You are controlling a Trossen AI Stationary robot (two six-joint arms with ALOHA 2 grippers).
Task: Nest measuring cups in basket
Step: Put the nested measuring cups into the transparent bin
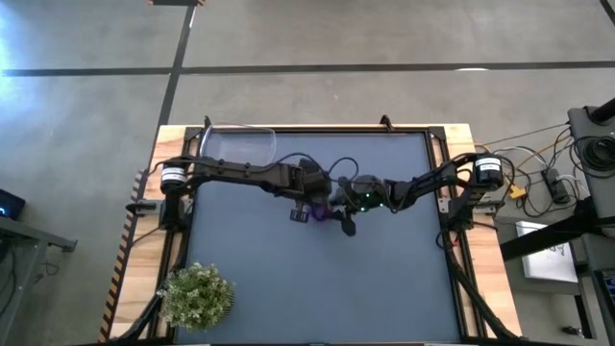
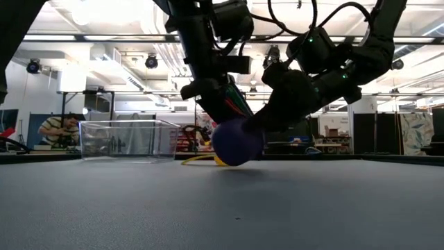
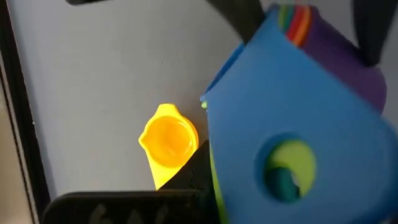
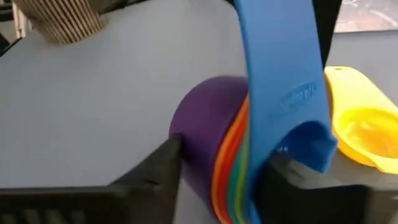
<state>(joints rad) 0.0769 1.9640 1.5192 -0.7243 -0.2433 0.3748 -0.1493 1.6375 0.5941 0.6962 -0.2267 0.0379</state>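
A nested stack of plastic measuring cups point(image 4: 214, 149), purple outermost with orange, red and green rims showing inside it and a blue cup's flat handle point(image 4: 283, 81) on top, is tipped on its side just above the middle of the grey tabletop point(image 1: 317, 279). The right gripper point(image 4: 217, 171) has its dark fingers closing on the stack, one against the purple wall, the other at the blue cup. The left gripper point(image 1: 312, 197) is just beside the stack, its fingers on either side of the blue handle; whether they press on it cannot be told. A single yellow plastic measuring cup point(image 3: 168, 140) lies on the tabletop just beside the stack, apart from it. The clear plastic basket point(image 1: 237, 146) stands well apart from the stack, at the tabletop's far left corner. A small green bushy plant point(image 1: 197, 293) stands well apart at the near left corner.
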